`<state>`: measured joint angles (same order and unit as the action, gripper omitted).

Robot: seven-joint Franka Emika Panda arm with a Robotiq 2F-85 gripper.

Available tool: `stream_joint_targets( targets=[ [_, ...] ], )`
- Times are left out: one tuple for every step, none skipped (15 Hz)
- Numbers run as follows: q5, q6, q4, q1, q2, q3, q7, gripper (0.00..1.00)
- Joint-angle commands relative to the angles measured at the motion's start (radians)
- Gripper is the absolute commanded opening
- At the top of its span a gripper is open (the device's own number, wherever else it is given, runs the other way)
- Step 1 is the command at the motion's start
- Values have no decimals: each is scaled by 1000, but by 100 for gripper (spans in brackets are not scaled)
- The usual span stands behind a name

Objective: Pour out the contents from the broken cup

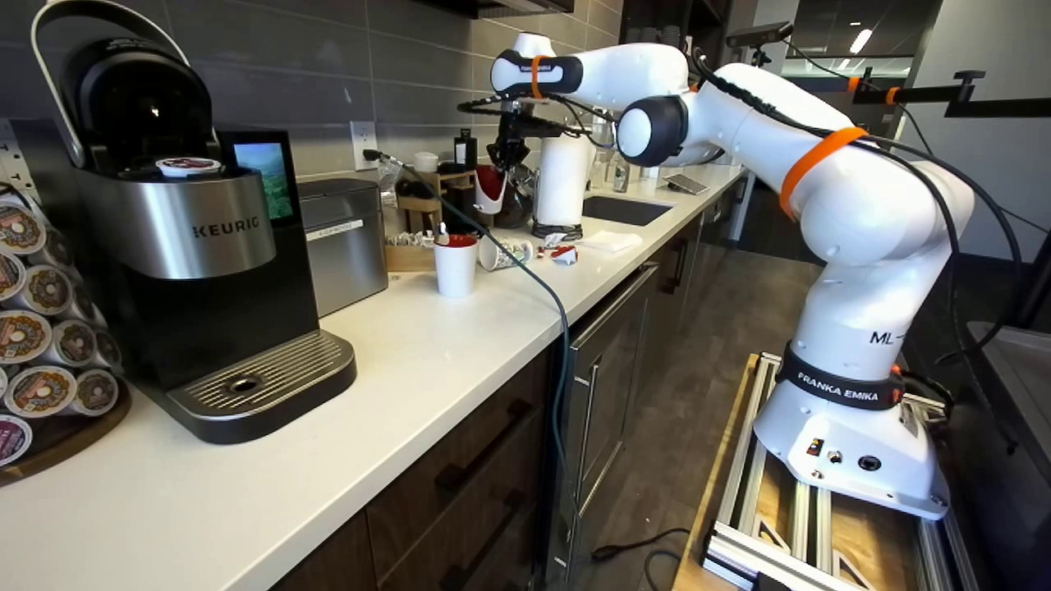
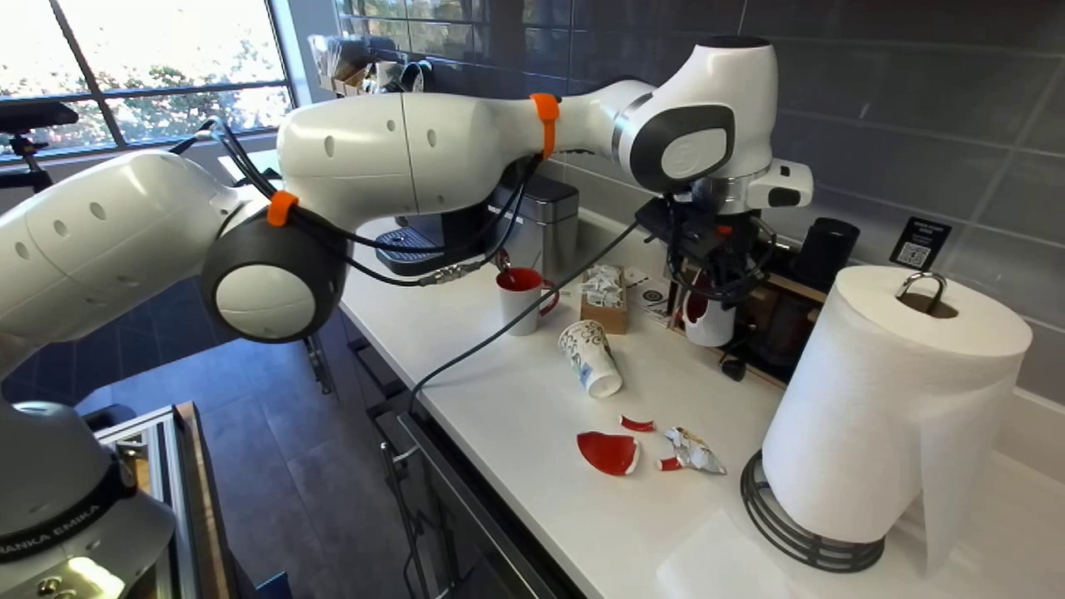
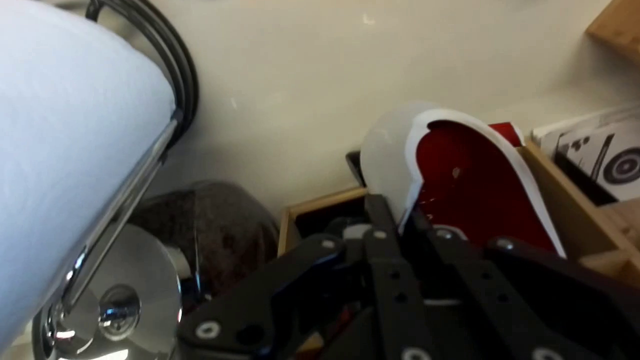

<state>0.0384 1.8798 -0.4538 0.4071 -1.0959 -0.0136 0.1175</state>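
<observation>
Between the pinching fingers (image 3: 386, 255) of the gripper (image 3: 399, 212) hung the broken mug (image 3: 460, 185), its thin wall clamped, I supposed, to leave the red interior free for tipping. Below the tool and well apart from it, red shards (image 2: 607, 453) lay on the counter (image 2: 516, 399). Those dark fingers hid the nearest part of the mug, and whether anything was inside I couldn't tell.

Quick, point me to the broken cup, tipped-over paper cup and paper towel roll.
Broken cup (image 3: 475, 182): wrist view, red inner wall.
Paper cup (image 2: 589, 356): in an exterior view, patterned side.
Paper towel roll (image 2: 886, 408): in an exterior view, white side.
</observation>
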Motion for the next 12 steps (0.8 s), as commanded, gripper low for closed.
stream_joint_targets(
  targets=[
    [37,124,24,27,-45,9,-2,3],
    [29,128,14,34,-48,-2,-11,3],
    [24,116,9,40,-51,-7,-8,3],
    [16,82,1,45,-50,-16,-5,3],
    [16,77,17,51,-66,-18,-8,3],
    [14,66,24,56,-74,-24,-11,3],
    [17,54,23,60,-77,-22,-7,3],
    [24,49,24,64,-81,-16,-2,3],
    [27,38,23,65,-85,-13,-4,3],
    [25,25,20,63,-88,-13,-3,3],
    [25,12,19,61,-92,-13,-2,3],
    [22,-7,18,58,-96,-15,-3,3]
  ],
)
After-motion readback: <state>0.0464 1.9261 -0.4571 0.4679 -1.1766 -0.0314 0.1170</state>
